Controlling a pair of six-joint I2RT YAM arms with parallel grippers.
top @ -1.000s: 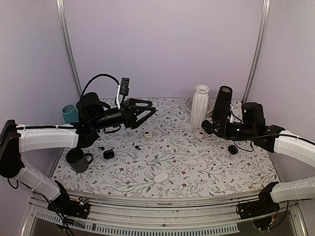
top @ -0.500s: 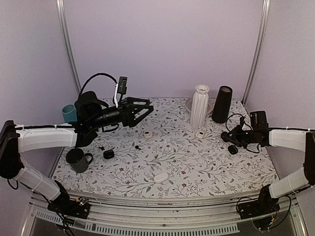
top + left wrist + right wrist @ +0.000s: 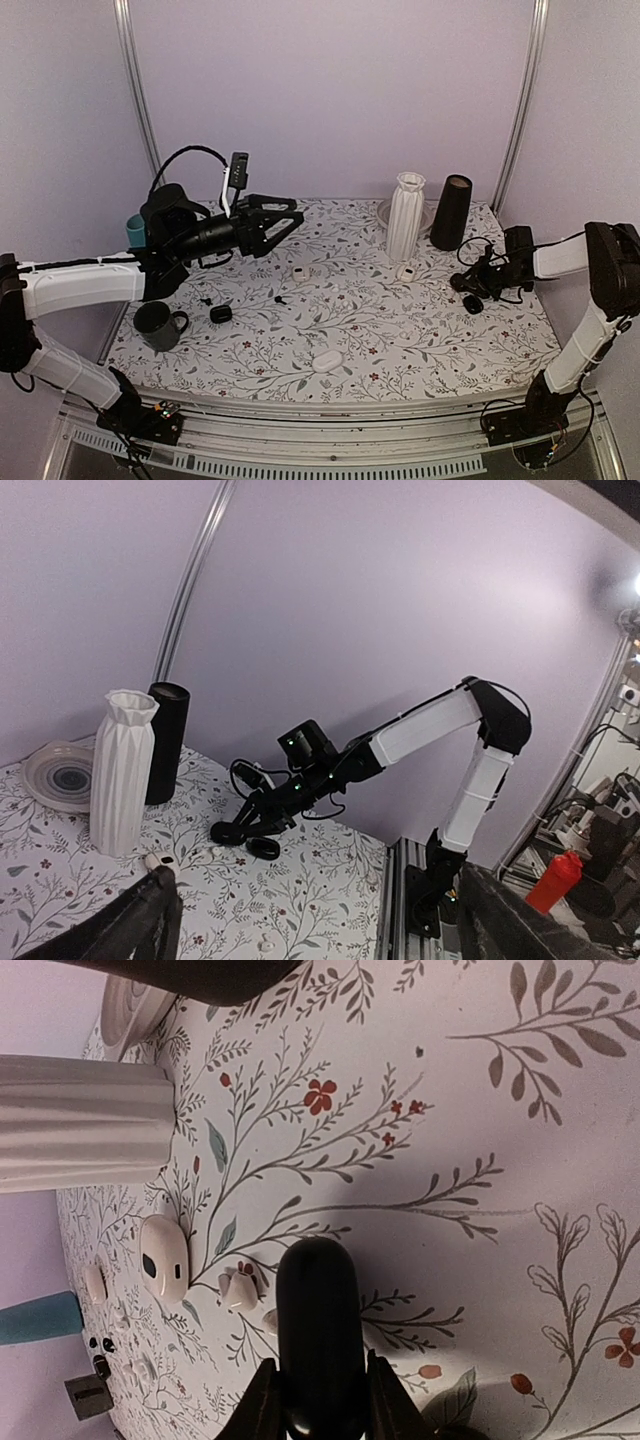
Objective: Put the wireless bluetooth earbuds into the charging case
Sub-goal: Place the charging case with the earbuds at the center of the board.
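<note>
Floral worktop [image 3: 400,340]: your right end effector [image 3: 320,1400] is closed on the black case [image 3: 317,1300], right of the white vase [image 3: 405,228]. The left end effector [image 3: 290,217] hangs open. The black earbuds [image 3: 279,298] lie well left of the vase. Grip the case squarely and hold it level.

Right tool [image 3: 468,292] swung black case from vase [image 3: 405,230] down toward table; left tool [image 3: 283,228] drew back.

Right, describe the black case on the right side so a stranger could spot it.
Find the white ribbed vase at the back right. Nearer and to its right, the right pincer is closed around the black case. The white case sits by the vase, and the other black case lies far left, near the mug.
</note>
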